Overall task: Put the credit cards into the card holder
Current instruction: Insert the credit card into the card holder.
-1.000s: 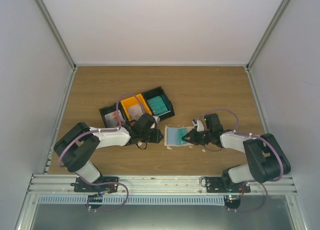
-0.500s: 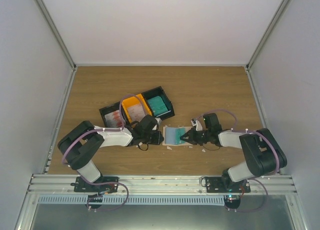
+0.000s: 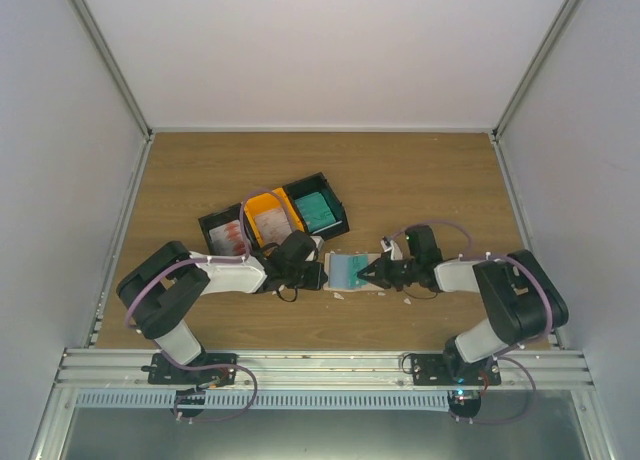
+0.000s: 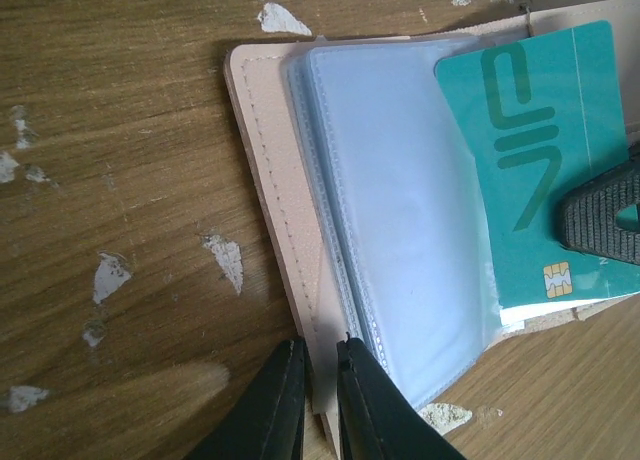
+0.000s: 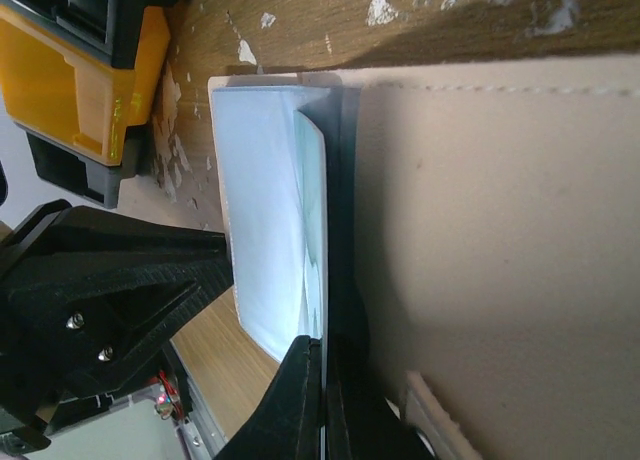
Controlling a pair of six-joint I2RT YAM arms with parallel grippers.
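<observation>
Card holder (image 4: 262,170) lies open on the counter (image 3: 430,180), roughly at the middle of the overhead view. The black and orange bins (image 3: 272,218) are at its 11 o'clock.

Your left fingers (image 4: 275,420) sit at its 9 o'clock edge. They are almost together, with a corner of the beige cover between them, which reads as a pinch on the cover.

Your right fingers (image 4: 600,220) come in from 3 o'clock, closed on a teal card (image 4: 530,150) near its chip. The card's leading part overlaps the clear sleeves (image 4: 400,210) and sits slightly slanted against them. In the right wrist view its edge seems to be at the mouth of a sleeve. You cannot tell for certain whether it is inside a pocket or lying on top.

To do this step well, square the card to the sleeve opening first. Then slide it toward 9 o'clock, low and flat, in one slow push. Hold the left pinch firm so the card holder does not skid or fold. The sleeves look soft and slippery, so a tilted card may ride over them or buckle one. Release only once most of the card is covered.
</observation>
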